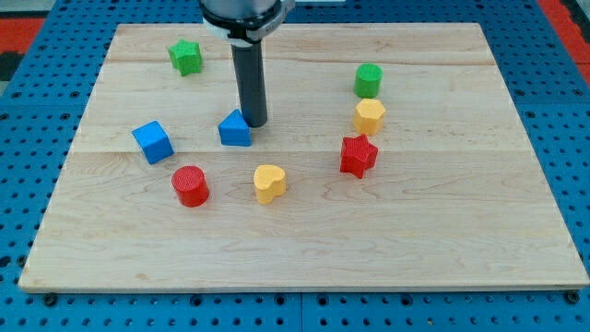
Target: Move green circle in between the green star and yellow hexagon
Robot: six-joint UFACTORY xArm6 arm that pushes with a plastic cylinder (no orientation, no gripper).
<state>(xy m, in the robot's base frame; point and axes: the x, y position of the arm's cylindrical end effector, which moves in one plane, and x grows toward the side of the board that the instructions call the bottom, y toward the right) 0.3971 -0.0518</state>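
Camera view: my tip (255, 123) sits right beside the blue triangle (235, 129), nowhere near the job. No gripper here, just a rod. Green circle (368, 79) is just above the yellow hexagon (369, 116), green star (185, 56) far left. Looks basically unstarted.

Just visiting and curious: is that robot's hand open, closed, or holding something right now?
No hand: the arm ends in a rod. My tip holds nothing; it sits at the blue triangular block's upper right edge, seemingly touching.
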